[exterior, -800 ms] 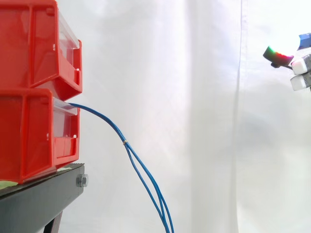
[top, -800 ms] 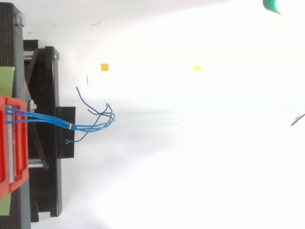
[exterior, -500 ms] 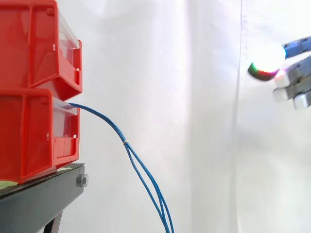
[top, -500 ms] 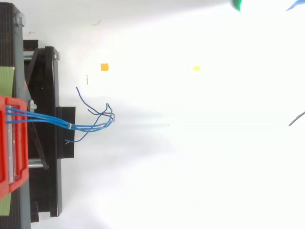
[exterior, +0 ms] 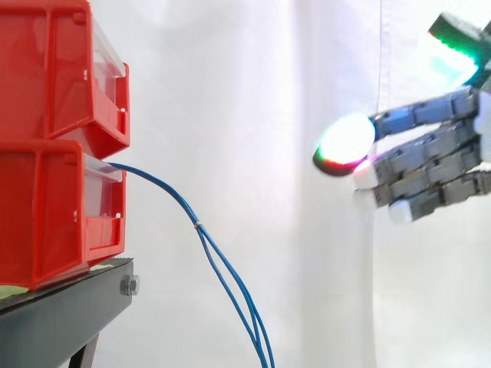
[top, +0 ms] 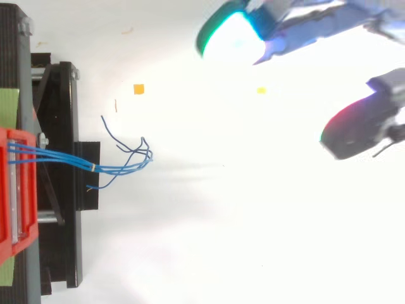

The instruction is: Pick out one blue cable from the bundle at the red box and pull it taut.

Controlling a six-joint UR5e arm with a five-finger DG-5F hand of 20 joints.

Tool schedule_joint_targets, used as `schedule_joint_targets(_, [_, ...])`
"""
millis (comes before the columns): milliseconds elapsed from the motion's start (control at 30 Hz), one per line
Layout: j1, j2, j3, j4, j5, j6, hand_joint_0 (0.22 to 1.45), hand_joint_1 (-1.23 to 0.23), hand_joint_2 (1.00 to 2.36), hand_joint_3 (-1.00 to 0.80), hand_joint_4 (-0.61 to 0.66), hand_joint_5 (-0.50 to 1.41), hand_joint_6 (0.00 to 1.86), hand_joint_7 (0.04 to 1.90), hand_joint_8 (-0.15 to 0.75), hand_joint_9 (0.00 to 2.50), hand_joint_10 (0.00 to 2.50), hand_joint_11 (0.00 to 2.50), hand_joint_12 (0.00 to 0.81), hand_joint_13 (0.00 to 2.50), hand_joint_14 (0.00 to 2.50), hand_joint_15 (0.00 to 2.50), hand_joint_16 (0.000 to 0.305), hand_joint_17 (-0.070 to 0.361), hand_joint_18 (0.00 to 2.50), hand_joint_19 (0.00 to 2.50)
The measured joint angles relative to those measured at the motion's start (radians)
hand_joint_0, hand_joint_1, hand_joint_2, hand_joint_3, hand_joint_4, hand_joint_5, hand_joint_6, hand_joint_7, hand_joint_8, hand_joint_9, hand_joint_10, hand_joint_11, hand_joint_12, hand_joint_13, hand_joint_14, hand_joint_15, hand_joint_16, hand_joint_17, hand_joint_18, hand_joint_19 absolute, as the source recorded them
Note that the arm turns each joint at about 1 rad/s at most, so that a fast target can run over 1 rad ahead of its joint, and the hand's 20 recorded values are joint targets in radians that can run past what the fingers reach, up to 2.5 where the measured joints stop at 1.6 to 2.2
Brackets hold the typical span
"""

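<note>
Blue cables (top: 63,160), judged light, limp and slippery, droop from the lower red bin (exterior: 46,215) toward 5 o'clock; robot hand (exterior: 430,165) is noted well off at 3 o'clock, fingers straight, apart, empty; one strand is best pinched below the tie (exterior: 198,225).

A black stand (exterior: 69,307) sits well apart from the robot hand (exterior: 430,165), lower than its fingertips. A red bin (exterior: 54,215) rests directly on the stand's top, with a pale green sheet (top: 7,104) beneath it. On the white surface seen from above, an orange scrap (top: 138,89) lies between stand and robot hand, and a yellow scrap (top: 261,90) lies nearer the robot hand.
</note>
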Motion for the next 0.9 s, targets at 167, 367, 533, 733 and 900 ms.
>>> schedule_joint_targets(167, [0.015,-0.044,0.029,0.006,0.013,0.016,0.49,-0.6,1.0,-0.5,0.16,-0.21,0.5,0.61,0.232,0.7,0.0,0.03,0.292,0.53,0.0,0.04,0.047,0.107,0.45,0.42])
schedule_joint_targets(367, [0.037,-0.063,0.035,0.022,0.07,-0.025,0.5,-0.6,1.0,-0.5,0.16,-0.21,0.5,0.61,0.233,0.72,0.0,0.05,0.293,0.54,0.0,0.06,0.047,0.105,0.46,0.42])
schedule_joint_targets(533, [0.049,-0.124,0.046,0.052,0.095,-0.01,0.5,-0.6,1.0,-0.5,0.17,-0.21,0.5,0.62,0.235,0.73,0.0,0.06,0.295,0.55,0.0,0.06,0.047,0.105,0.46,0.42])
schedule_joint_targets(733, [0.054,-0.203,0.095,0.075,0.095,0.032,0.5,-0.6,1.0,-0.5,0.17,-0.2,0.5,0.62,0.237,0.73,0.0,0.07,0.296,0.56,0.0,0.08,0.047,0.105,0.47,0.42])
schedule_joint_targets(900, [0.055,-0.253,0.129,0.083,0.089,0.05,0.5,-0.6,1.0,-0.5,0.17,-0.2,0.5,0.62,0.237,0.74,0.0,0.08,0.298,0.57,0.0,0.08,0.047,0.106,0.47,0.43])
